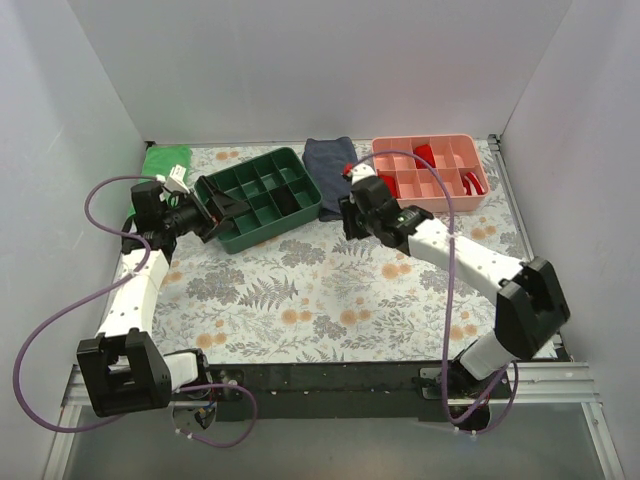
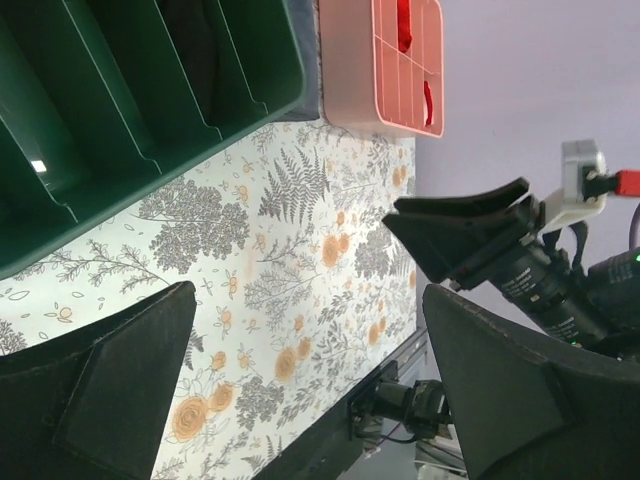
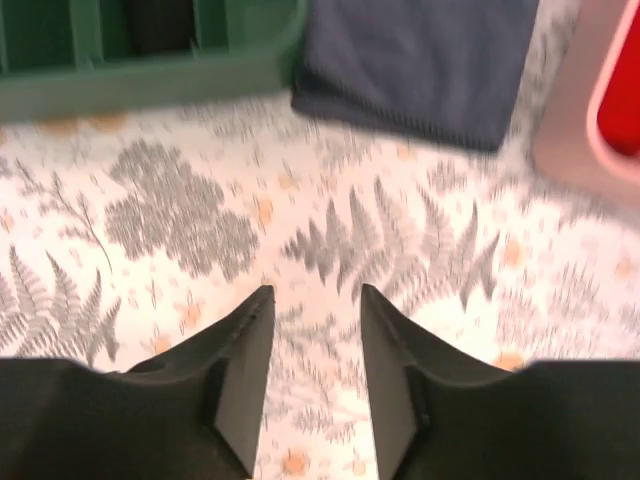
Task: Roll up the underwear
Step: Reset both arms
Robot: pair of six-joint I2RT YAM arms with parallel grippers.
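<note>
The underwear (image 1: 289, 200) shows only as a black fabric bundle in a right-hand compartment of the green tray (image 1: 262, 228), seen also in the left wrist view (image 2: 190, 50) and at the top edge of the right wrist view (image 3: 160, 22). My left gripper (image 1: 228, 207) hangs wide open over the tray's left front corner, with only tablecloth between its fingers (image 2: 310, 300). My right gripper (image 1: 346, 207) hovers just right of the tray. Its jaws (image 3: 315, 295) stand partly apart above the tablecloth and hold nothing.
A folded navy-grey cloth (image 1: 327, 164) lies between the green tray and a pink divided tray (image 1: 430, 196) holding small red rolled garments (image 1: 424, 152). A green cloth (image 1: 165, 158) lies at the back left. White walls enclose the table on three sides.
</note>
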